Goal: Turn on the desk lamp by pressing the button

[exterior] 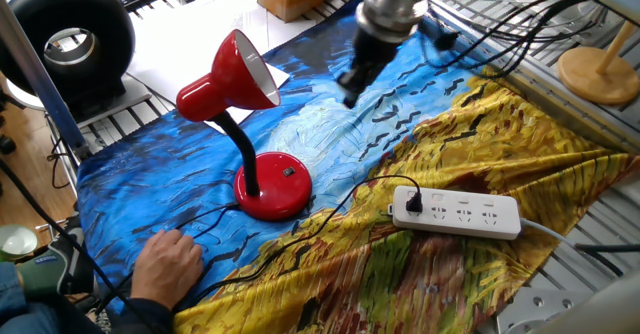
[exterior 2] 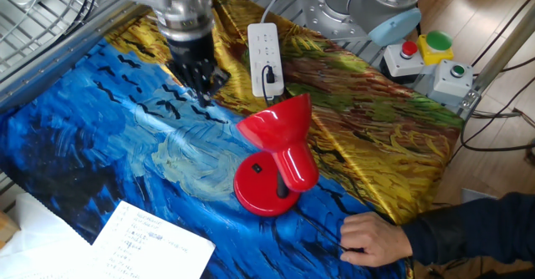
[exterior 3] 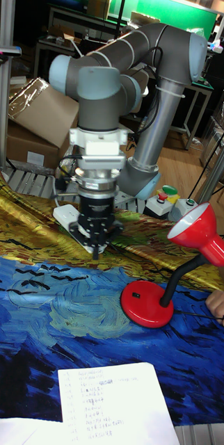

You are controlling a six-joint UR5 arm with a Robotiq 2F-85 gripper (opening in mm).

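Observation:
The desk lamp stands on the painted blue and yellow cloth, its red cone shade (exterior: 228,79) on a black bent neck above the round red base (exterior: 272,185). The button (exterior: 289,171) is a small dark square on top of that base, also visible in the other fixed view as the button (exterior 2: 257,168) and in the tall view as the button (exterior 3: 135,295). My gripper (exterior: 349,96) hovers over the cloth, apart from the lamp and beyond its base, pointing down. In the tall view the gripper (exterior 3: 96,254) has its fingertips meeting in a point, with nothing held.
A person's hand (exterior: 170,264) rests on the cloth close to the lamp base, by its black cord. A white power strip (exterior: 457,212) lies on the yellow part. A handwritten sheet (exterior 3: 112,400) lies at the cloth's edge. A wooden stand (exterior: 600,74) sits at the far right.

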